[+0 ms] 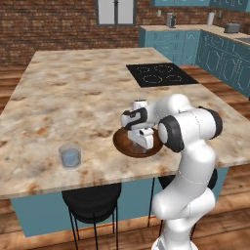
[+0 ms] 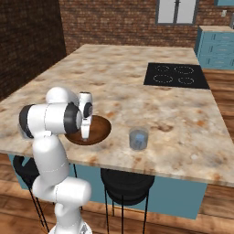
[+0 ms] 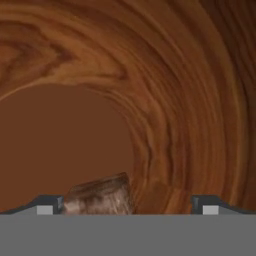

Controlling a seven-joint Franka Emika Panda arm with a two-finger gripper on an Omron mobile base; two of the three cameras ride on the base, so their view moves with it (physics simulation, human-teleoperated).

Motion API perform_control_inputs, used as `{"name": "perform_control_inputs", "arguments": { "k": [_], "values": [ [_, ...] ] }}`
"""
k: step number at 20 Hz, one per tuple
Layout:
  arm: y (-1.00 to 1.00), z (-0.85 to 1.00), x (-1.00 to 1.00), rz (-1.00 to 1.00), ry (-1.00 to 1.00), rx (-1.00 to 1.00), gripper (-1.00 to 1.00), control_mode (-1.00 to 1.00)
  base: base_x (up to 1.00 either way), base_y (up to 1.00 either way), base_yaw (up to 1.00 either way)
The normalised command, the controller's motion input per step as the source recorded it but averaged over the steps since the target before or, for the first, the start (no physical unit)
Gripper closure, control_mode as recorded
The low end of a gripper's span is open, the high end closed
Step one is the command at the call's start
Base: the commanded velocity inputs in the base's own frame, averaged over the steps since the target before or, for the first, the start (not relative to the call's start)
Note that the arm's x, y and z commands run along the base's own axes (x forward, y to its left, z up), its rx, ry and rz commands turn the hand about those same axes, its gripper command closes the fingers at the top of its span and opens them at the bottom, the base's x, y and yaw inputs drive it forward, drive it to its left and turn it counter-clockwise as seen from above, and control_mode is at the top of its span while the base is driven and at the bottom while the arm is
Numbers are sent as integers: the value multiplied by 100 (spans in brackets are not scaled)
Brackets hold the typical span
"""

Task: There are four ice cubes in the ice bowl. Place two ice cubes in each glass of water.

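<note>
Hand view | hand (image 3: 125, 207) spread wide | translucent angular ice cube (image 3: 100, 196) between tips | round grained wooden ice bowl (image 3: 175, 90)

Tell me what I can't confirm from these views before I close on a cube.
- Cube count: in both base views the hand covers the ice bowl's inside.
- The ice cube between the fingers: the hand view's bottom edge cuts it.
- Second glass: only one glass of water shows.
- Gripper contact with the cube: unclear.

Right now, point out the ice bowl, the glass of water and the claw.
ice bowl (image 2: 101, 130): right base view, inner wall.
glass of water (image 1: 70, 156): left base view, side wall.
claw (image 3: 127, 206): hand view, between its tips.
</note>
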Motion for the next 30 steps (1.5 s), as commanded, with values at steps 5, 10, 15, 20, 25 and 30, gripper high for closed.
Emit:
{"name": "perform_control_inputs", "arguments": {
  "k": [5,10,15,20,25,30],
  "values": [
    [11,0,1,0,-1,0,-100,-100,0,0,0],
    [29,0,16,0,-3,0,-100,-100,0,0,0],
    [-8,-1,7,0,0,0,-100,-100,0,0,0],
    [-6,0,0,0,0,0,-100,-100,0,0,0],
    [0,-7,0,0,0,0,100,-100,0,0,0],
    [0,-15,-5,0,0,0,100,-100,0,0,0]
  ]
}}
